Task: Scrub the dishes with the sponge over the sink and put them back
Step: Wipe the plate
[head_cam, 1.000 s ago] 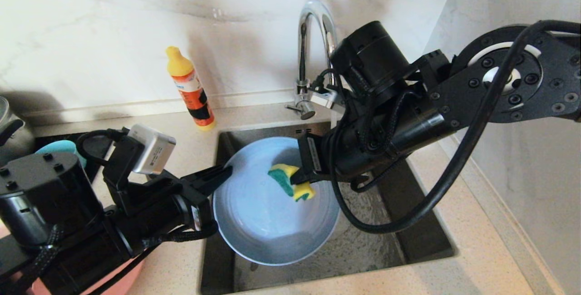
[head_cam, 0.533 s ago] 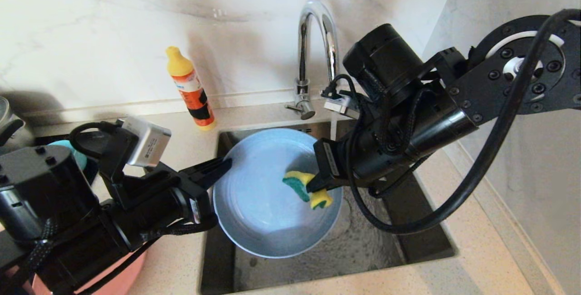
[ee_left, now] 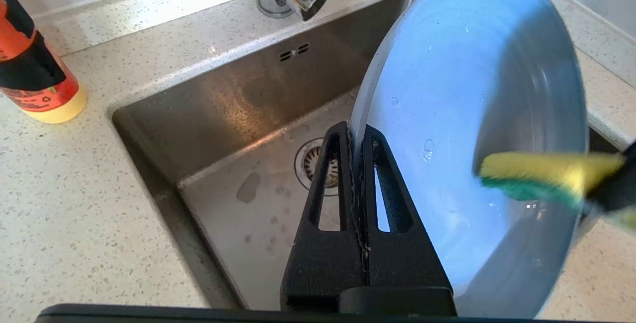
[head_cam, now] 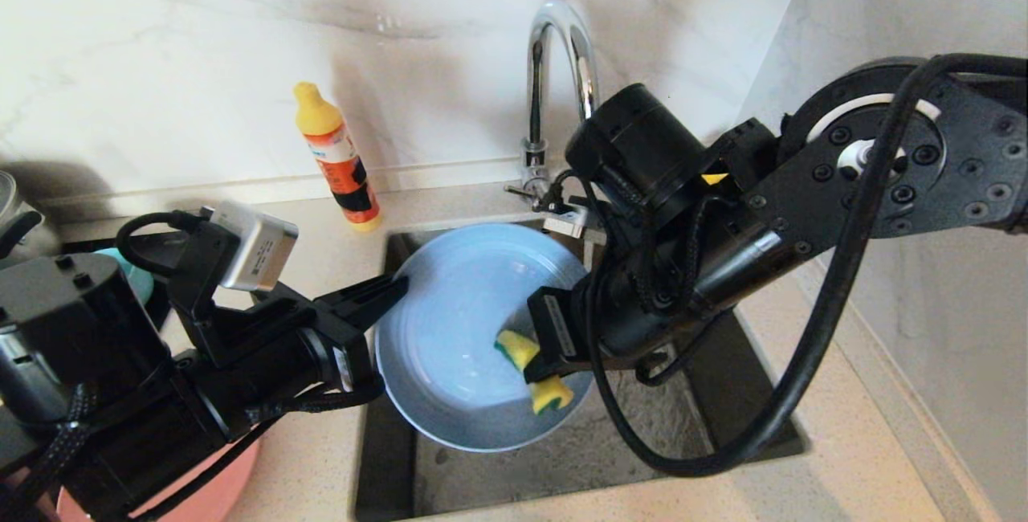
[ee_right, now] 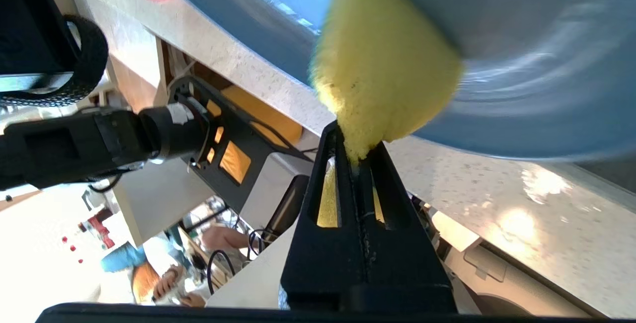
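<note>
A grey-blue plate point(head_cam: 458, 321) hangs tilted over the sink point(head_cam: 642, 426). My left gripper point(head_cam: 395, 291) is shut on its left rim, and the left wrist view shows the rim pinched between the fingertips of this gripper point(ee_left: 355, 133). The yellow sponge point(head_cam: 532, 376) with its green side lies against the lower right of the plate's inner face, squeezed in my shut right gripper point(head_cam: 543, 368). Seen from the left wrist, the plate point(ee_left: 462, 89) has the sponge point(ee_left: 536, 174) pressed to it. The right wrist view shows the sponge point(ee_right: 382, 64) bulging out of the right gripper point(ee_right: 355, 139).
A chrome faucet point(head_cam: 554, 48) stands behind the sink, with an orange detergent bottle point(head_cam: 337, 161) to its left on the counter. A salmon-pink plate point(head_cam: 221, 486) lies under my left arm, and a teal bowl point(head_cam: 138, 279) peeks out behind it. The drain strainer point(ee_left: 308, 161) sits in the sink floor.
My right gripper has swept the sponge across the plate, from its upper middle out to the right and then down to the lower right. The plate has shifted slightly toward the faucet.
</note>
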{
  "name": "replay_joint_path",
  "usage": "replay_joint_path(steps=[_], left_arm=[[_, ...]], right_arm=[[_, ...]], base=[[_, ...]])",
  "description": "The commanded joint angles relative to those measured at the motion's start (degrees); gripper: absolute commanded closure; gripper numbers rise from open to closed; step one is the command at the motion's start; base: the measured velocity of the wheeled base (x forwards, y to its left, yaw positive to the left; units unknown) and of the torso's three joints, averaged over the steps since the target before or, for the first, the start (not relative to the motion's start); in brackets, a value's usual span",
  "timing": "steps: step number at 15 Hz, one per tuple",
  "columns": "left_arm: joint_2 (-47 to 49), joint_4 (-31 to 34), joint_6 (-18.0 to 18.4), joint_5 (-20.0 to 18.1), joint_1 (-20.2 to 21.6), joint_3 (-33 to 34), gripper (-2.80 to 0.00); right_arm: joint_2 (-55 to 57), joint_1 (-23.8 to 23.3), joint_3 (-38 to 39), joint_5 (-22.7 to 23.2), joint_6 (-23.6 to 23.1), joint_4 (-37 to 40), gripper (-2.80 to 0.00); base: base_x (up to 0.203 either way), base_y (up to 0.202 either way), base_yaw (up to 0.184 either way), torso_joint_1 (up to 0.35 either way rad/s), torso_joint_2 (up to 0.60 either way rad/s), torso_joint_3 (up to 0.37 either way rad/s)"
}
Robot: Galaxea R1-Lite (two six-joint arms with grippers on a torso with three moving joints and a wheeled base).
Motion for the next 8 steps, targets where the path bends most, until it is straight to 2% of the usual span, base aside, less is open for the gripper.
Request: replay_joint_path(steps=[1,8], left_arm=[[0.21,-0.37,0.03,-0.02,0.0,-0.11,0.0],[0.65,-0.28,0.11,-0.02,-0.01,0.42,0.0]], right_arm=[[1.58,1.6,-0.35,0.05,0.15,0.09,0.0],[2.35,4.06,-0.53,-0.12,0.56,-5.43,0.0]], base=[[0.0,0.0,0.0,0.0,0.0,0.0],[0.0,0.0,0.0,0.0,0.0,0.0]])
